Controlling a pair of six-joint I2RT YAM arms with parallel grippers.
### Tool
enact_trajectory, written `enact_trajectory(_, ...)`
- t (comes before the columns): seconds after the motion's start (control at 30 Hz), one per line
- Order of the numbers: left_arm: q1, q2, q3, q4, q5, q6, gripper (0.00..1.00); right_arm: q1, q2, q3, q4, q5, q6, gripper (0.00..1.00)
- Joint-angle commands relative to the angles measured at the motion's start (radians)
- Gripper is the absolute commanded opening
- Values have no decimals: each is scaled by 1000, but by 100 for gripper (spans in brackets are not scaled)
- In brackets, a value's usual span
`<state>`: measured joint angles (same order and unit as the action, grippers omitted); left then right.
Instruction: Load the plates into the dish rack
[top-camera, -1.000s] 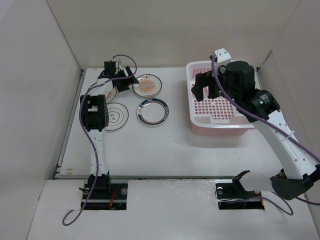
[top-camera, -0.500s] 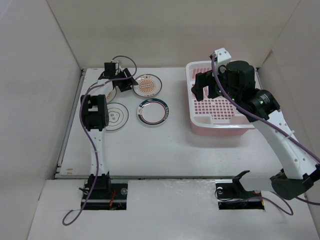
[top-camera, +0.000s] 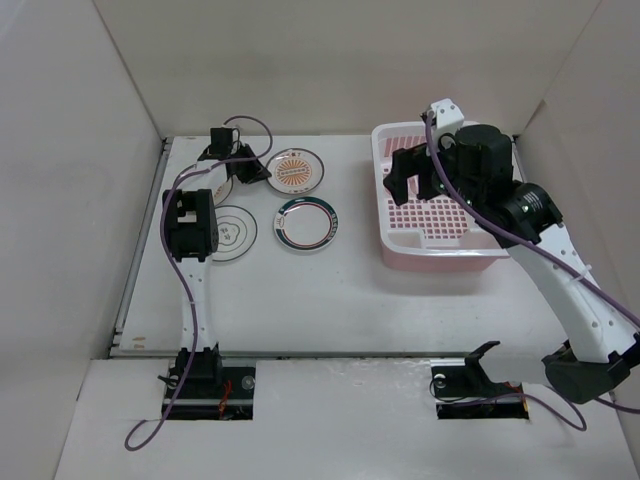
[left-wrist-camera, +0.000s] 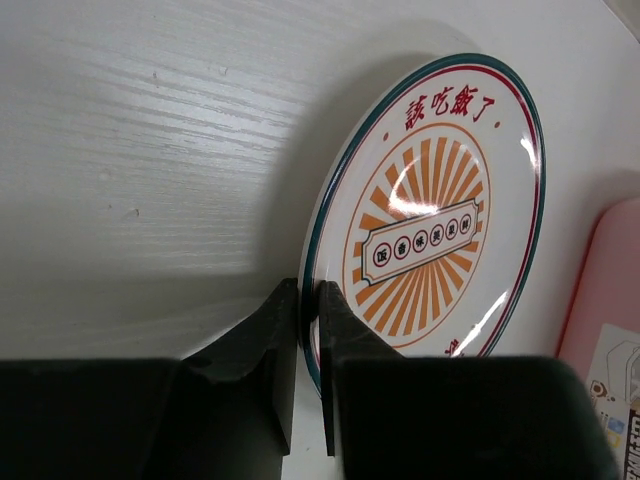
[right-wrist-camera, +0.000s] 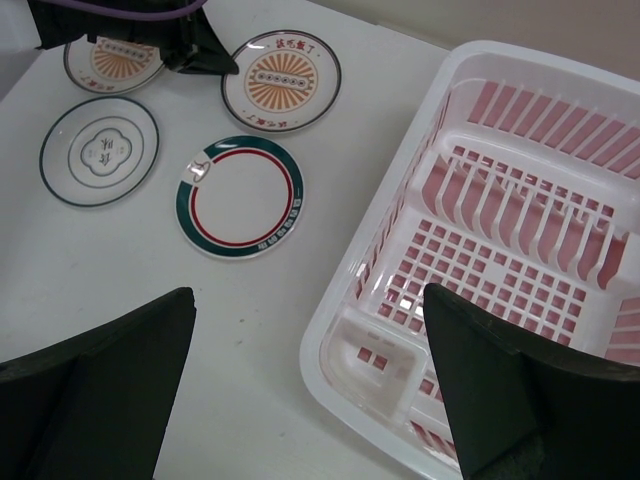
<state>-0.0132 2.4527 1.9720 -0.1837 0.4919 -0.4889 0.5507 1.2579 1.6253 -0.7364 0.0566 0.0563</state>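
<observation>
My left gripper (top-camera: 254, 172) is shut on the left rim of the orange sunburst plate (top-camera: 296, 170), left of centre on the table. In the left wrist view the two fingers (left-wrist-camera: 290, 330) pinch that plate (left-wrist-camera: 430, 210) at its teal edge. Three more plates lie nearby: a teal-ringed one (top-camera: 306, 222), one with black wavy rings (top-camera: 232, 232), and an orange-centred one (right-wrist-camera: 112, 58) partly under the left arm. The pink dish rack (top-camera: 445, 248) stands at the right with no plates in it. My right gripper (top-camera: 415, 172) hangs open above the rack's left end.
White walls enclose the table on the left, back and right. The left arm's purple cable (top-camera: 170, 210) loops over the plates' area. In the right wrist view the rack's white rim (right-wrist-camera: 395, 200) runs diagonally, with the white divider prongs (right-wrist-camera: 500, 200) inside it.
The left gripper's jaws have closed onto the sunburst plate's rim. The right arm has shifted only slightly above the rack.
</observation>
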Motion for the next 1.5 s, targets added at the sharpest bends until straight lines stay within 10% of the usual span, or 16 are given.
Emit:
enact_trajectory(0.0,-5,-4,-5,-66,-78,3,0,8,-32,-13,58,-9,-7,100)
enact_trajectory(0.33,-5,-213,-50,29,-58,-128,0,84,-2,-56,58,71,-32,100)
enact_trajectory(0.6,27,-236,223,-161,-44,-253,0,270,147,-59,138,418,-122,100)
enact_trajectory(0.77,48,-346,130,-273,-16,-359,0,321,261,-59,296,517,-291,100)
enact_trajectory(0.97,7,-527,-114,-349,-42,-425,0,321,252,-140,541,318,-496,100)
enact_trajectory(1.47,-99,-785,-262,-491,-43,-551,0,353,465,4,456,177,-590,100)
